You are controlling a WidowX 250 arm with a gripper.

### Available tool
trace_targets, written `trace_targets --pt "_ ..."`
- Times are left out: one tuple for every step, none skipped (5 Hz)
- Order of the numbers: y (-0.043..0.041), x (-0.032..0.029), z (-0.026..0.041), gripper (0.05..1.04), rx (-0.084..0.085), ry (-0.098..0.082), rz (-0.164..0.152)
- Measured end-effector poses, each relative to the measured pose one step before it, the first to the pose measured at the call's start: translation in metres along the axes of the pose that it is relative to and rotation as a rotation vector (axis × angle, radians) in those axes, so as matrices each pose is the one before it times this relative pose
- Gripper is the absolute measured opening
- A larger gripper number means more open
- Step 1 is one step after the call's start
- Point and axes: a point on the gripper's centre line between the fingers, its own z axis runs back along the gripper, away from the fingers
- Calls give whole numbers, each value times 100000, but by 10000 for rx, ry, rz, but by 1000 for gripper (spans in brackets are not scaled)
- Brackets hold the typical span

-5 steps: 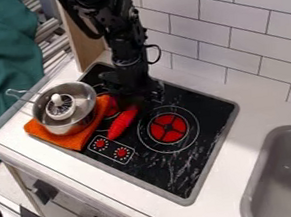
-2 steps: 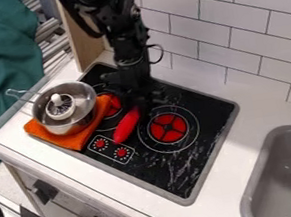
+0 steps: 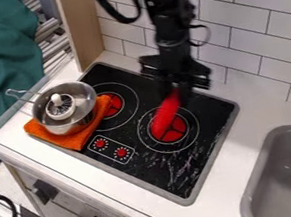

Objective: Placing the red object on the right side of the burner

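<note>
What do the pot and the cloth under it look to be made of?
The pot: shiny metal, likely stainless steel, judging by its silvery reflections. The orange cloth: soft woven fabric, perhaps terry, going by its matte surface and rounded folds.

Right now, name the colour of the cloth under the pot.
The cloth is orange; see camera view.
</note>
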Motion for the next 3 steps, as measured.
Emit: trace_targets --pt "-3274 428 108 309 -127 -49 -5" --pt "-1455 38 -2211 309 -283 559 460" --pt "-400 282 -1739 309 -140 413 8"
